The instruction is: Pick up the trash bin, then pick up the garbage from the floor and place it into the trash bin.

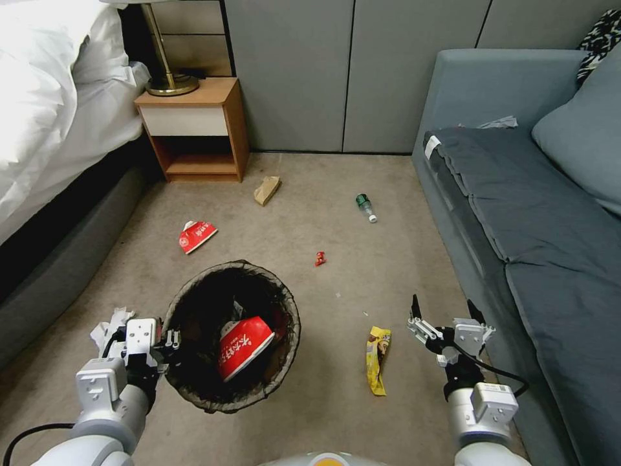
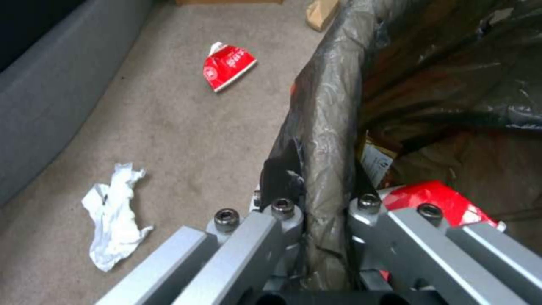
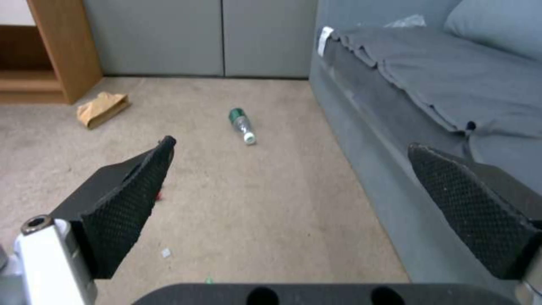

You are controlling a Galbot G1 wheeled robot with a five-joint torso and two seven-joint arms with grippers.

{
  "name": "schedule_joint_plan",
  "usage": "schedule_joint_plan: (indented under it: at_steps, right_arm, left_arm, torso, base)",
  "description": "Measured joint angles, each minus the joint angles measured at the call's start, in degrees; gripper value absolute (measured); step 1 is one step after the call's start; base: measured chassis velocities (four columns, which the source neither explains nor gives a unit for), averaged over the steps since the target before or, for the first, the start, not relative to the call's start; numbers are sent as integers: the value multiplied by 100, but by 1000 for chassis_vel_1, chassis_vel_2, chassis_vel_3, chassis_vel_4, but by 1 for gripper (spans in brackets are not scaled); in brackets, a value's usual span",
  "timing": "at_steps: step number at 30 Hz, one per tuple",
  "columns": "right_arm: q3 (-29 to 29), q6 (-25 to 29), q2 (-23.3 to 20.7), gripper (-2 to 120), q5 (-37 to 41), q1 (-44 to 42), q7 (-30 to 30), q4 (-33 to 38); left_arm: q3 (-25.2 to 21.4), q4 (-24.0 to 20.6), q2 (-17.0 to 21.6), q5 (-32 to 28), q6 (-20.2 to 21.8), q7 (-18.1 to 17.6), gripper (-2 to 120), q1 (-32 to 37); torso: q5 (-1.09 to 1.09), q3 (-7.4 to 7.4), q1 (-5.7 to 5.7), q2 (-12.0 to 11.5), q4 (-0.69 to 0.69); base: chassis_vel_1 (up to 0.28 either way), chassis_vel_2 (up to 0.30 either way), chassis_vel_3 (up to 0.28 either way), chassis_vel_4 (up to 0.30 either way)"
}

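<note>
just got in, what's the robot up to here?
Cleanup run. The left gripper is clamped on the rim of the small round bin lined with a dark bag, which holds a crushed red-and-white carton. The right gripper is open and empty above the carpet, near a yellow wrapper. Another red carton, a green bottle and white tissue lie on the floor.

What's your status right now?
Left claw clamped on trash bin rim. Right claw open, empty. Yellow wrapper beside it on floor. Path clear.
</note>
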Motion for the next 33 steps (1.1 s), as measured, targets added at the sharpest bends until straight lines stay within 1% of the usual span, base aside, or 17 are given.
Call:
schedule_joint_plan:
  at_steps: [2, 5, 7, 10, 12, 14, 15, 18, 19, 22, 23, 26, 28, 31, 33]
  right_arm:
    - [-20, -92, -38, 100, 77, 49, 13, -32]
    - [-124, -480, -284, 100, 575, 405, 86, -321]
    - [-139, -526, -327, 100, 660, 478, 96, -384]
    - [-232, -797, -540, 100, 1186, 849, 103, -783]
    - [-247, -886, -562, 100, 1286, 918, 68, -884]
    - [-261, -1091, -547, 100, 1408, 1089, -126, -1207]
    - [-261, -1091, -547, 100, 1408, 1089, -126, -1207]
    - [-333, -1232, -528, 100, 1481, 1341, -264, -1746]
    - [-333, -1232, -528, 100, 1481, 1341, -264, -1746]
    - [-537, -1341, -591, 100, 1787, 1631, -316, -2236]
    - [-537, -1341, -591, 100, 1787, 1631, -316, -2236]
    - [-705, -1428, -591, 100, 1992, 1845, -316, -2585]
    - [-750, -1442, -592, 100, 2031, 1892, -316, -2666]
    - [-940, -1473, -585, 100, 2124, 2117, -314, -3081]
    - [-997, -1473, -575, 100, 2130, 2182, -311, -3210]
  left_arm:
    - [-9, 0, 0, -3, -1, 1, 1, 4]
    - [-47, 0, 0, -14, -7, -1, 1, 20]
    - [-48, 0, 0, -15, -8, -2, 1, 21]
    - [-66, 0, 5, -23, -11, -1, 1, 33]
    - [-81, 0, 9, -31, -13, -1, 1, 45]
    - [-90, 0, 9, -34, -14, -5, 1, 51]
    - [-90, 0, 9, -34, -14, -5, 1, 51]
    - [-93, 0, 7, -41, -15, -4, 1, 56]
    - [-93, 0, 7, -41, -15, -4, 1, 56]
    - [-95, 0, 7, -59, -15, -4, 1, 58]
    - [-95, 0, 7, -59, -15, -4, 1, 58]
    - [-101, 0, 9, -83, -15, -8, 1, 61]
    - [-101, 0, 9, -87, -15, -8, 1, 62]
    - [-109, 0, 14, -117, -11, -19, 1, 72]
    - [-111, 0, 13, -118, -11, -19, 1, 75]
  torso:
    - [-1, 0, 0, 0, 0]
    - [0, 0, 0, 0, 1]
    - [0, 0, 0, 0, 1]
    - [0, 0, 0, 0, 1]
    - [0, 0, 0, 0, 1]
    - [0, 0, 0, 0, 1]
    - [0, 0, 0, 0, 1]
    - [1, 0, 0, 0, 1]
    - [1, 0, 0, 0, 1]
    - [0, 0, 0, 0, 1]
    - [0, 0, 0, 0, 1]
    - [0, 0, 0, 0, 1]
    - [0, 0, 0, 0, 1]
    - [-1, 0, 0, 0, 1]
    - [-1, 0, 0, 0, 1]
  base:
    - [0, 0, 0, 0]
    - [0, 0, 0, 0]
    - [0, 0, 0, 0]
    - [0, 0, 0, 0]
    - [0, 0, 0, 0]
    - [0, 0, 0, 0]
    - [0, 0, 0, 0]
    - [0, 0, 0, 0]
    - [0, 0, 0, 0]
    - [0, 0, 0, 0]
    - [0, 0, 0, 0]
    - [0, 0, 0, 0]
    - [0, 0, 0, 0]
    - [0, 0, 0, 0]
    - [0, 0, 0, 0]
